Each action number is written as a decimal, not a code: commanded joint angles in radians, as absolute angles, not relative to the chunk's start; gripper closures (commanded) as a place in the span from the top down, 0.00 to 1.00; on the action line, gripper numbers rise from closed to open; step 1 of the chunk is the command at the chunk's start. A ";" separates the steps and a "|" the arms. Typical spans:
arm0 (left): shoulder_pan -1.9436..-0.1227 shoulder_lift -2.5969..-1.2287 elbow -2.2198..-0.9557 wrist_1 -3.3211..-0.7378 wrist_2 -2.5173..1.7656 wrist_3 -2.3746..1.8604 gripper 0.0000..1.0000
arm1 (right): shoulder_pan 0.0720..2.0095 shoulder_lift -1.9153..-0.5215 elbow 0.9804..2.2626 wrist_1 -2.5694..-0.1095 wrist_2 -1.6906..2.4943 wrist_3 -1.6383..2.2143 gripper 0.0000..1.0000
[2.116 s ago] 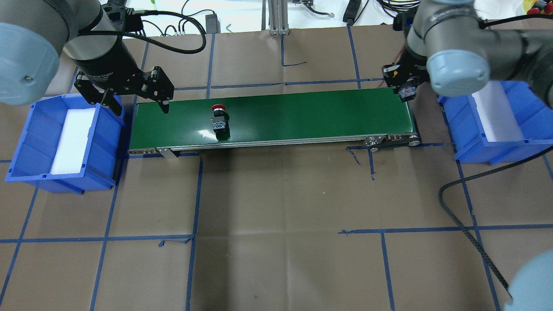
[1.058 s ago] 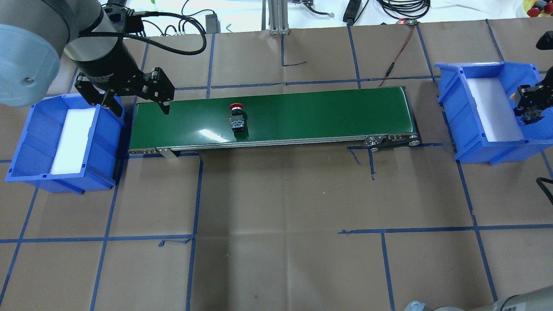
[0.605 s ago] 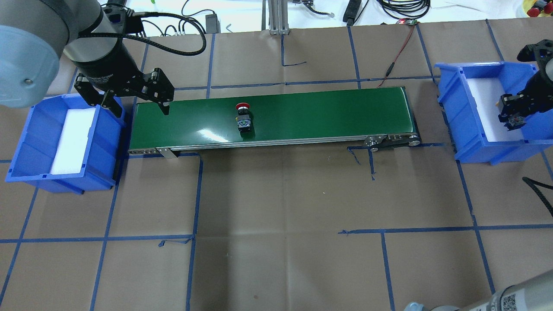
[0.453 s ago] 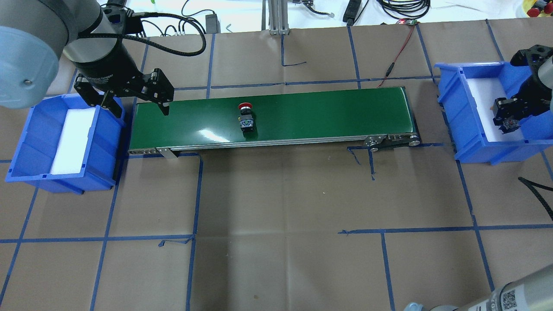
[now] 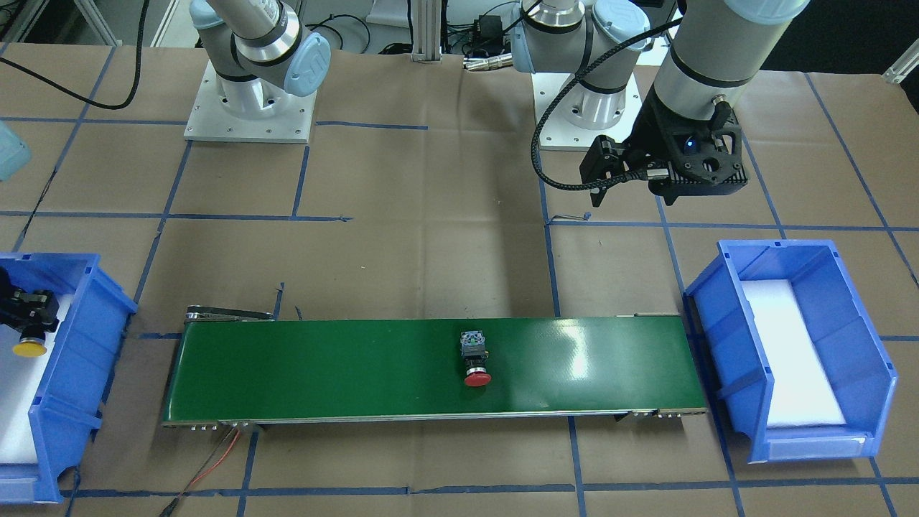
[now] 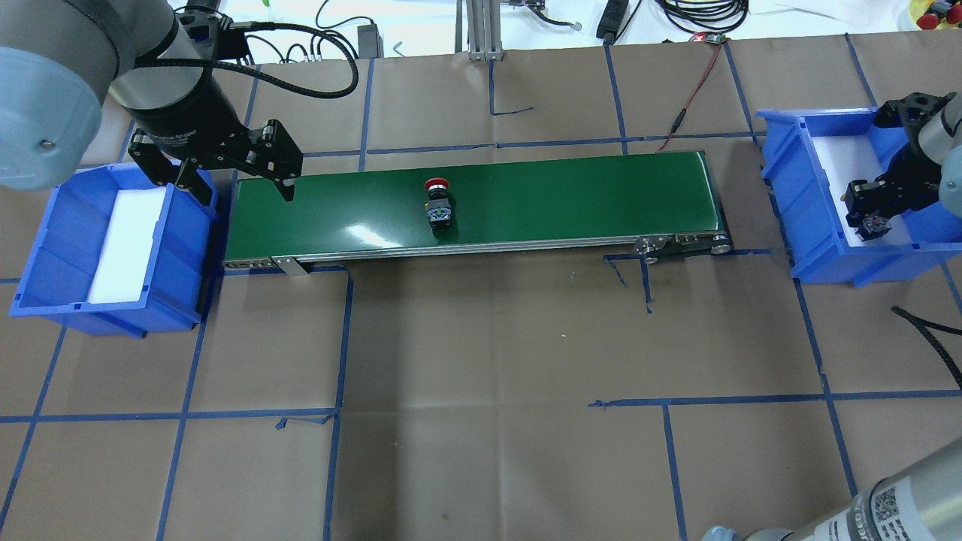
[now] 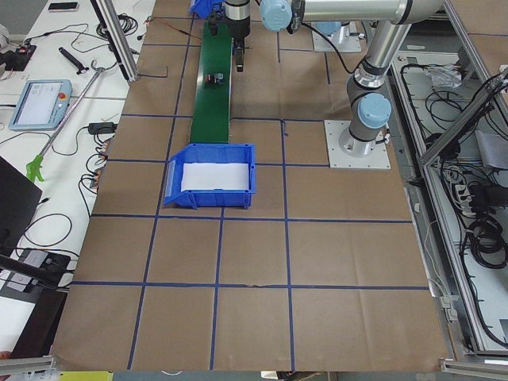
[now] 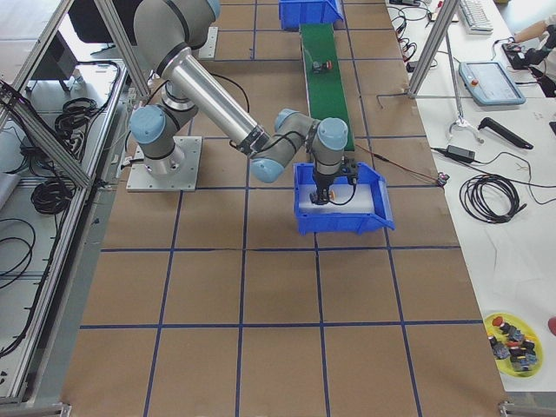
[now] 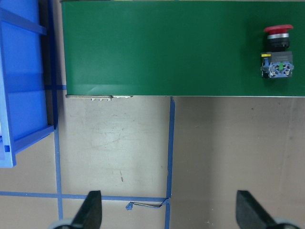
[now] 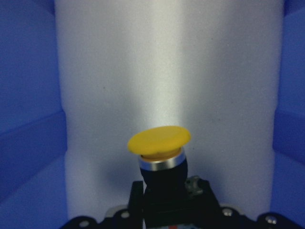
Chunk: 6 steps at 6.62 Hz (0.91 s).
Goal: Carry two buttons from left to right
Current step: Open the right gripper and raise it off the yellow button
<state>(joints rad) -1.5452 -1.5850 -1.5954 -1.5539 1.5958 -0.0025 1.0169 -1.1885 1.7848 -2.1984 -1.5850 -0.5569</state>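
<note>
While the right gripper (image 6: pixel 870 216) stays out over the right-hand blue bin (image 6: pixel 793 191), its fingers are clamped on the black body of the yellow button (image 10: pixel 159 140). The mushroom cap sticks out ahead of the fingertips, low inside the bin, over the white foam liner (image 10: pixel 167 62). I cannot tell whether the button touches the foam.

Across the table, the left gripper (image 6: pixel 234 179) hangs with its jaws wide apart and nothing between them. It is above the brown paper on the robot's side of the green conveyor belt (image 6: pixel 571 195), near the belt's left end, just beside the left-hand blue bin (image 6: pixel 45 248), which holds only its own foam pad.

On the belt, the red button (image 6: pixel 438 204) lies on its side a little to the left of the middle, its cap pointing away from the robot. It is well apart from both grippers. Brown paper (image 6: pixel 481 421) crossed with blue tape (image 6: pixel 334 421) lines covers the tabletop around the belt and bins.
</note>
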 commanded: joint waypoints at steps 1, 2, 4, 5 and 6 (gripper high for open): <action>-1.546 -1.582 -1.597 -1.554 1.595 -0.003 1.00 | 1.017 -1.177 1.784 -2.201 -1.586 -0.557 0.22; -1.546 -1.580 -1.598 -1.554 1.595 -0.003 1.00 | 1.017 -1.177 1.786 -2.203 -1.586 -0.557 0.23; -1.546 -1.577 -1.598 -1.554 1.595 -0.003 1.00 | 1.017 -1.164 1.778 -2.216 -1.583 -0.555 0.50; -1.546 -1.577 -1.600 -1.555 1.595 -0.003 1.00 | 1.017 -1.167 1.770 -2.221 -1.577 -0.554 0.89; -1.546 -1.577 -1.600 -1.554 1.595 -0.002 1.00 | 1.017 -1.169 1.770 -2.226 -1.531 -0.554 0.96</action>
<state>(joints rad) -1.5463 -1.5771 -1.5995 -1.5547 1.5953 -0.0026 1.0170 -1.1681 1.7730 -2.2201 -1.5643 -0.5544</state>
